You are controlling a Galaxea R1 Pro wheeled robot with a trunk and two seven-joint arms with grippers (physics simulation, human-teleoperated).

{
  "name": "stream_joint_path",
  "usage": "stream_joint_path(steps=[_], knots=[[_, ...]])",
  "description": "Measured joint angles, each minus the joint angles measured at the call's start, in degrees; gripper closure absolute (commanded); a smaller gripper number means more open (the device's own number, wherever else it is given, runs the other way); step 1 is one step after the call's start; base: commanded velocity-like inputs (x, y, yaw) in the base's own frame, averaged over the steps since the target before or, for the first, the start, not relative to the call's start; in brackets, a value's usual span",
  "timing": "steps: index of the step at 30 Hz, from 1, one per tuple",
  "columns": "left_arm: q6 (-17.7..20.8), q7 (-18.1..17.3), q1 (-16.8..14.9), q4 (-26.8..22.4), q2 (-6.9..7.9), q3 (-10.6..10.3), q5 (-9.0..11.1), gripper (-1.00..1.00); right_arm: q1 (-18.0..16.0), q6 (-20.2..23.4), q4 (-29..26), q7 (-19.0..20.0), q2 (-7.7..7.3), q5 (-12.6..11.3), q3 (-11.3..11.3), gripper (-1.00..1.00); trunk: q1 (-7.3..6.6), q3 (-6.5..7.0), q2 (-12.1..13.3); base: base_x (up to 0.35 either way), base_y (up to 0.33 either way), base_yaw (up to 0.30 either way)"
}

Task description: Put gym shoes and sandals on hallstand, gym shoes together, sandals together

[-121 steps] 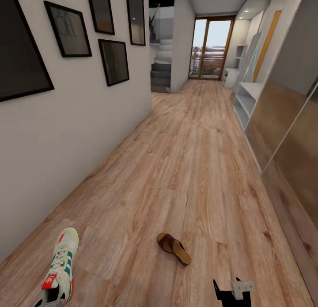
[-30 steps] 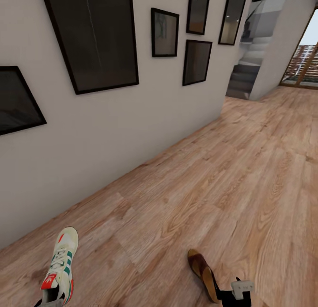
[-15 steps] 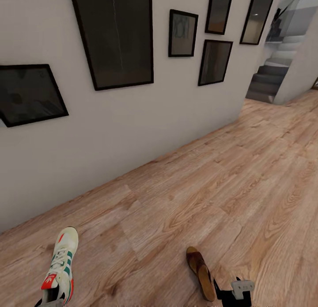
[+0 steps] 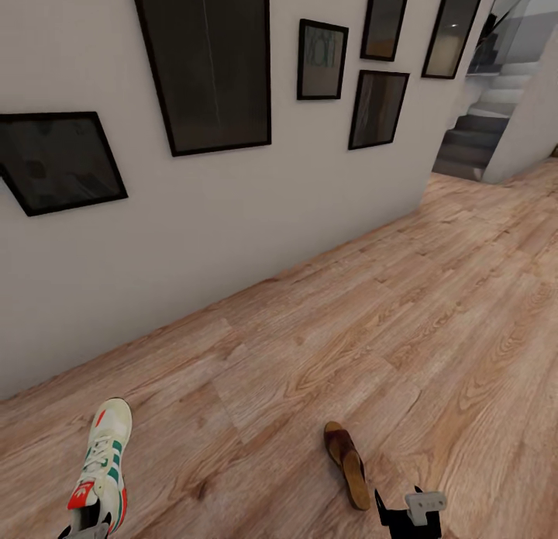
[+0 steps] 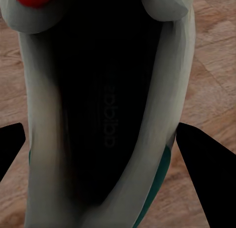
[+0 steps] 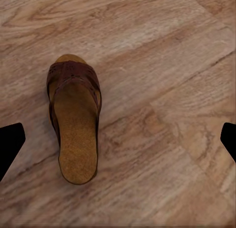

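A cream-white lace-up gym shoe (image 4: pixel 101 465) with green side stripes and a red-orange tongue patch hangs at the lower left over the wood-grain plank corridor floor (image 4: pixel 372 314); the left gripper (image 5: pixel 118 154) has its dark fingers (image 5: pixel 204 159) spread to either side of the shoe's smooth dark opening, and whether they press it I cannot tell. A flat brown sandal (image 6: pixel 73 124) with a perforated strap and grainy tan insole lies on the planks ahead of the right gripper (image 6: pixel 118 142), whose fingers (image 6: pixel 10 142) stand wide apart, holding nothing.

A gym shoe hangs above the corridor floor (image 4: pixel 325 329) at the left and a sandal (image 4: pixel 346 464) lies on the floor at the right, well apart. Behind them stands a wall (image 4: pixel 232 205); the right gripper (image 4: pixel 408 514) seems near the sandal.
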Motion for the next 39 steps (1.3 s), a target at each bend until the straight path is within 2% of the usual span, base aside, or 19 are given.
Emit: stream_joint_path(steps=[14,19,22,23,25,27,28,32,33,35,36,37,38,39], knots=[[0.0,0.0,0.0,0.0,0.00,0.0,0.1,1.00,0.0,0.0,0.0,0.1,-0.55,0.0,-0.1,-1.00,0.00,0.00,0.0,-0.003,0.000,0.000],[0.3,-0.1,-0.1,-0.1,-0.03,-0.3,-0.1,1.00,0.0,0.0,0.0,0.1,-0.28,-0.1,-0.1,-1.00,0.00,0.00,0.0,0.000,0.000,0.000],[1.1,0.0,-0.5,0.2,0.46,-0.1,0.0,1.00,0.0,0.1,-0.1,0.0,-0.29,-0.1,-0.2,-1.00,0.00,0.00,0.0,0.000,0.000,0.000],[4.3,-0.2,-2.9,0.3,0.66,-0.7,-0.7,1.00,0.0,1.3,-2.7,0.0,-0.43,-0.1,-0.3,-1.00,0.00,0.01,0.0,0.000,0.000,0.000],[6.8,-0.3,-5.9,0.0,0.70,-0.8,-0.8,1.00,-0.1,3.6,-4.8,0.0,-0.44,0.0,-0.2,-1.00,0.00,0.01,0.0,0.000,0.000,0.000],[9.4,-0.4,-8.6,-0.1,0.74,-1.2,-1.3,1.00,-0.3,8.1,-7.0,0.1,-0.36,-0.1,-0.1,-1.00,0.00,0.01,0.0,0.000,0.000,0.000],[10.9,-0.5,-10.1,-0.2,0.78,-1.5,-1.8,1.00,-0.7,11.8,-8.5,0.3,-0.26,-0.2,-0.1,-1.00,0.00,0.01,0.0,0.000,0.000,0.000],[13.5,-0.6,-14.2,-0.4,0.42,-2.5,-2.4,1.00,-2.8,22.7,-13.6,0.6,0.05,-0.4,0.4,-1.00,-0.01,0.01,0.0,0.000,0.000,0.000],[13.8,-0.5,-14.8,-0.4,0.32,-2.9,-2.4,1.00,-3.1,24.3,-14.3,0.7,0.09,-0.5,0.6,-1.00,0.00,0.01,0.0,0.000,0.000,0.000],[14.3,-0.5,-16.3,-0.3,0.06,-5.1,-2.6,1.00,-3.7,27.8,-15.8,0.7,0.16,-0.6,1.5,-1.00,0.00,0.01,0.0,0.000,0.000,0.000],[14.5,-0.4,-17.3,-0.3,-0.07,-7.0,-2.6,1.00,-4.1,29.2,-16.4,0.7,0.18,-0.6,2.4,-1.00,-0.01,0.01,0.0,0.000,0.000,0.000],[14.7,-0.3,-17.7,-0.2,-0.12,-8.1,-2.6,1.00,-4.3,29.7,-16.7,0.7,0.19,-0.6,3.0,-1.00,0.00,0.00,0.0,0.000,0.000,0.000],[14.8,-0.3,-18.3,-0.2,-0.22,-10.4,-2.6,1.00,-4.7,30.5,-17.0,0.7,0.20,-0.7,4.1,-1.00,-0.01,0.01,0.0,0.000,0.000,0.000],[14.8,-0.2,-18.5,-0.2,-0.24,-11.5,-2.6,1.00,-5.0,30.9,-17.3,0.7,0.21,-0.7,5.3,-1.00,0.00,0.00,0.0,0.000,0.000,0.000]])
